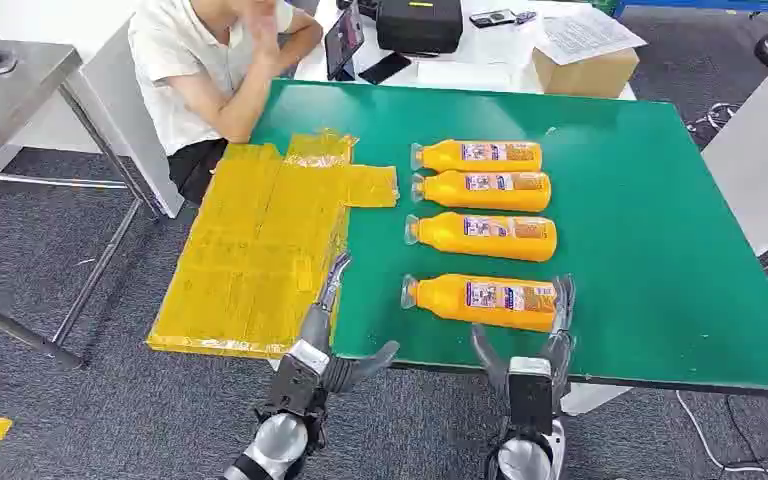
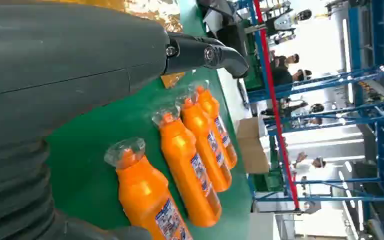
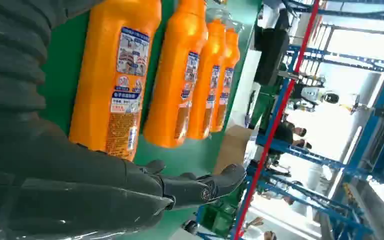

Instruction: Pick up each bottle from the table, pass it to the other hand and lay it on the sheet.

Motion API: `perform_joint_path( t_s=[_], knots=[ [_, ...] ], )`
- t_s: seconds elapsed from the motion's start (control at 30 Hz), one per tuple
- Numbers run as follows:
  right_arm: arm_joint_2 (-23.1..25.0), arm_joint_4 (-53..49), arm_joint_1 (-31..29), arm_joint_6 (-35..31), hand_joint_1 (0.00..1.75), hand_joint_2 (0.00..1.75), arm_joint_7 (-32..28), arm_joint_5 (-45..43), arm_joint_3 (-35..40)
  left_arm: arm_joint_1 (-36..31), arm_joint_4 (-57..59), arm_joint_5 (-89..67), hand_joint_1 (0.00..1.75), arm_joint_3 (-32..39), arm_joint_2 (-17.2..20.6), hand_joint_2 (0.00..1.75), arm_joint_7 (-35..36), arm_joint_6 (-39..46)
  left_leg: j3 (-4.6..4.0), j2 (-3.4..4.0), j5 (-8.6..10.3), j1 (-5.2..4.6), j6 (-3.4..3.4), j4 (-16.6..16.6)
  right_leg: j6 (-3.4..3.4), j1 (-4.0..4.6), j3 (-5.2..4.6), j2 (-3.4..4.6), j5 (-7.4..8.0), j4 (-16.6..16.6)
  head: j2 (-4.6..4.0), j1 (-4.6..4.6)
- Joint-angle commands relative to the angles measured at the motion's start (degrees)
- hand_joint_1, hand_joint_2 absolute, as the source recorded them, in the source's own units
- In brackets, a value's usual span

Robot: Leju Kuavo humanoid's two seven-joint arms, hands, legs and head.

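Several orange bottles lie side by side on the green table [image 1: 660,250], caps pointing toward the yellow sheet [image 1: 250,250] at its left end. The nearest bottle [image 1: 480,300] [image 2: 147,200] [image 3: 115,75] lies close to the front edge. My right hand [image 1: 535,350] [image 3: 80,185] is open at that edge, with its fingers reaching up beside the bottle's base and its thumb below the bottle. It grips nothing. My left hand [image 1: 328,340] [image 2: 70,65] is open too, empty, with its fingers stretched along the sheet's right border.
A person [image 1: 210,60] sits at the table's far left corner, just beyond the sheet. A cardboard box [image 1: 585,70], a black case [image 1: 418,22] and a tablet [image 1: 343,40] stand on a white table behind. A grey table [image 1: 10,80] stands at left.
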Motion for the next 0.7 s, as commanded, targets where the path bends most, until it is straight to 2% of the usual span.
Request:
perform_joint_path(
  t_s=[0.03,0.27,0.33,0.4,0.53,0.63,0.7],
  knots=[
    [-1.1,1.6,-0.4,-1.1,0.00,1.75,0.0,1.2,2.1,1.7,-3.2,-0.2,0.00,0.6,2.5,1.75,-0.2,0.3,0.23,0.09,-0.09,0.05,-0.10,-0.1,-0.11,0.04,0.20,0.14,-0.05,-0.1,0.00,0.00],
    [-0.5,0.4,-0.6,-1.7,0.00,1.75,0.3,2.4,1.1,1.6,-2.9,-1.5,0.00,0.7,2.1,1.75,1.4,2.4,0.20,0.08,-0.10,0.06,-0.11,0.0,-0.12,0.04,0.17,0.14,-0.07,0.0,0.00,0.00],
    [-1.7,2.4,-1.5,-1.9,0.00,1.75,0.8,9.0,-0.1,0.6,-0.6,-1.4,0.00,0.3,1.7,1.75,1.5,1.8,0.31,0.03,-0.10,0.07,-0.13,-0.1,-0.13,0.06,0.30,0.10,-0.07,-0.1,0.00,0.00],
    [-3.6,5.3,-4.4,-1.9,0.00,1.75,1.2,15.8,-3.8,-0.9,2.2,-1.3,0.00,-1.1,1.1,1.75,1.4,0.5,0.21,-0.04,-0.02,0.02,-0.07,-0.1,-0.07,0.01,0.22,0.01,-0.02,-0.1,0.00,0.00],
    [-7.9,11.8,-10.4,-1.9,0.00,1.75,4.9,22.0,-5.3,-3.0,5.5,-0.3,0.00,-1.9,0.2,1.75,0.8,0.6,0.27,-0.02,-0.01,0.03,-0.07,-0.1,-0.07,0.02,0.28,0.04,0.02,-0.1,0.00,0.00],
    [-10.2,18.5,-15.3,-1.9,0.00,1.75,7.0,24.2,-4.5,-5.0,7.8,0.6,0.00,-2.2,-0.7,1.75,0.6,0.3,0.28,0.04,0.02,0.03,-0.04,-0.1,-0.06,0.02,0.30,0.11,0.08,-0.2,0.00,0.02],
    [-12.3,25.1,-19.1,-1.9,0.00,1.75,9.9,29.6,-3.9,-5.6,8.6,1.3,0.00,-2.9,-1.1,1.75,0.4,-0.3,0.20,0.06,0.02,0.01,-0.02,-0.1,-0.04,0.01,0.22,0.10,0.07,-0.1,0.00,0.00]
  ],
)
